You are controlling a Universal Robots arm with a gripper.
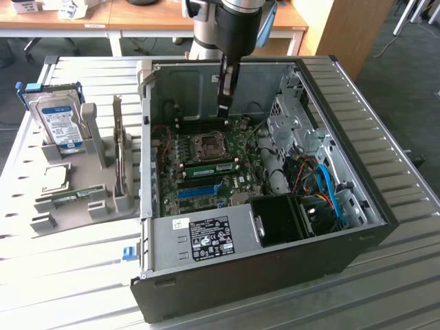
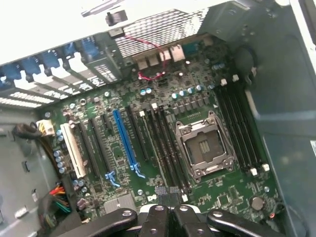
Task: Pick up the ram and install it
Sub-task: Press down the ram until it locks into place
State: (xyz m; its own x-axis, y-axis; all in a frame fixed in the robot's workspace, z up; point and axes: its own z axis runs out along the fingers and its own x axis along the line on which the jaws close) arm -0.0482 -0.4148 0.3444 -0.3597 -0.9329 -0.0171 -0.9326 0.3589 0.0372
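ram (image 1: pixel 210 167): green stick lying in a motherboard slot just beside the CPU socket (image 1: pixel 208 144); looks seated, latches too small to tell
spare: another green stick (image 1: pixel 69 197) in the grey holder (image 1: pixel 82 213) outside the PC case (image 1: pixel 275 271)
gripper (image 1: pixel 224 110): inside the case, over the far slots, apart from the ram
fingertips (image 2: pixel 159 211): drawn together, nothing green between them
step: install looks about done, I'd say
next move: needs a straight lift clear of the case wall and cables

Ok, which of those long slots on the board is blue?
The blue slot near the middle of the board. It is the one bright one: there is one white slot, and the others are black.
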